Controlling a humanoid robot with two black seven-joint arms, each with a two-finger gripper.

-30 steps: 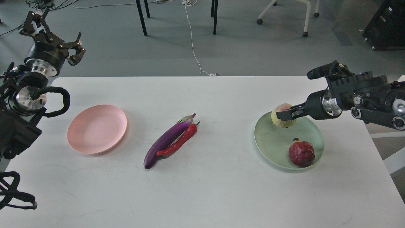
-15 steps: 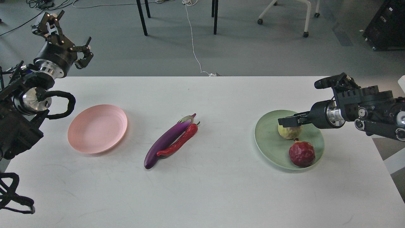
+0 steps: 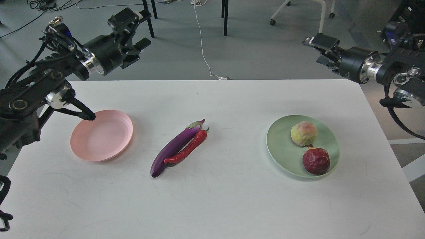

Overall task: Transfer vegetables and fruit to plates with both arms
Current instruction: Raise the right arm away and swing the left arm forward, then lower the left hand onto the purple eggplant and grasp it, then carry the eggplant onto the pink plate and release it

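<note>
The purple eggplant [image 3: 175,148] and the red chili [image 3: 190,148] lie side by side, touching, at the table's middle. The pale pink plate [image 3: 101,136] at the left is bare. The mint green plate [image 3: 282,149] at the right holds the yellow-green ball [image 3: 303,133] and, touching it, the dark red pomegranate [image 3: 316,161]. My left gripper [image 3: 135,31] is open and empty, raised beyond the table's far edge, above and behind the pink plate. My right gripper [image 3: 321,49] is open and empty, high beyond the far right corner, well away from the mint plate.
The white table [image 3: 212,205] ends short of both grippers. On the floor beyond stand black chair legs [image 3: 148,18], a white cable [image 3: 202,46] and a wheeled white chair base [image 3: 320,20]. A cable loop of my left arm [image 3: 79,111] hangs at the pink plate's far-left rim.
My right gripper let go of the yellow-green ball on the mint plate, then rose and drew back to the far right. My left arm swung right, its gripper now pointing across the far edge.
</note>
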